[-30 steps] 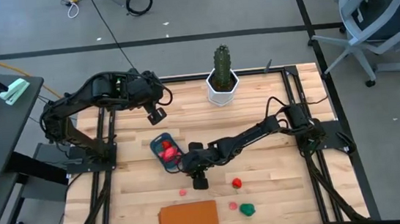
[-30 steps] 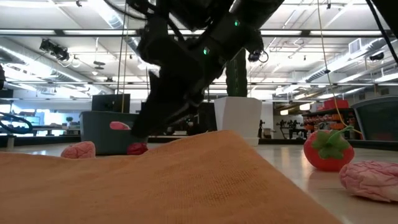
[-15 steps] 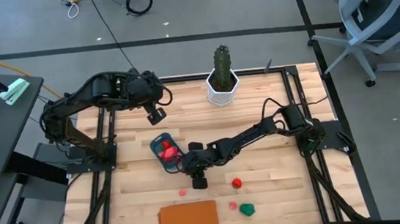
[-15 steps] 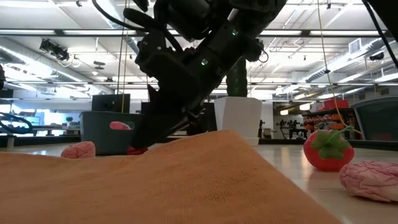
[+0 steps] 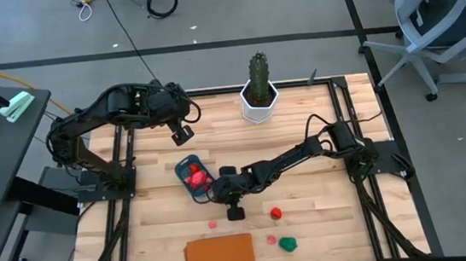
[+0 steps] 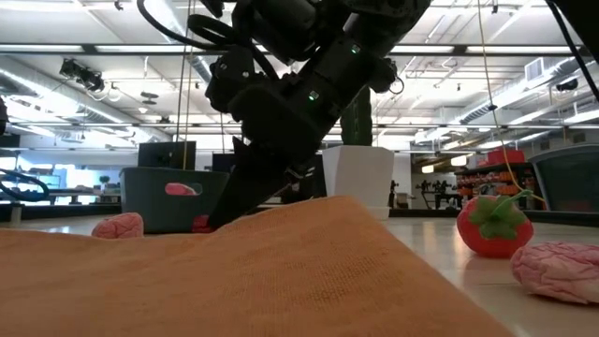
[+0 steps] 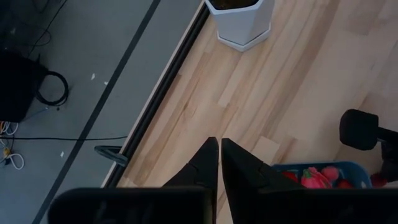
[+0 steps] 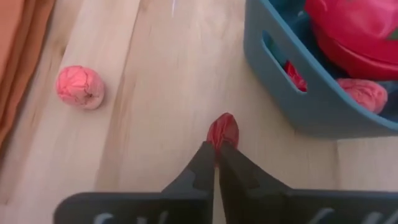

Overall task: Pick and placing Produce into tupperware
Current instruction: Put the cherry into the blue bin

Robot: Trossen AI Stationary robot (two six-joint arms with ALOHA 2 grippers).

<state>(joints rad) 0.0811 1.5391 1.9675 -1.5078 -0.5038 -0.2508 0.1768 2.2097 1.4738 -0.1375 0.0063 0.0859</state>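
The teal tupperware (image 5: 193,177) stands left of the table's middle with red and pink produce inside (image 8: 348,37). My right gripper (image 8: 215,149) is low beside its near side, fingers shut at a small red piece (image 8: 222,129) on the wood. Loose produce lies nearer the front: a pink piece (image 8: 79,87), a strawberry (image 5: 276,214), another pink piece (image 5: 271,239) and a green one (image 5: 288,244). My left gripper (image 5: 182,135) hangs shut and empty above the far left of the table. My right gripper pinches the small red piece by its near edge (image 8: 219,142), only at the fingertips. The fingers slant down from the table's right. The piece rests on the wood just outside the tupperware wall (image 8: 280,87).
A folded orange cloth (image 5: 219,256) lies at the front edge and fills the low view's foreground. A cactus in a white pot (image 5: 259,89) stands at the far edge. Bare wood lies at the table's right side.
My right gripper has come down a little toward the table beside the tupperware, and its fingers have come together at the small red piece. The produce and the tupperware lie where they were.
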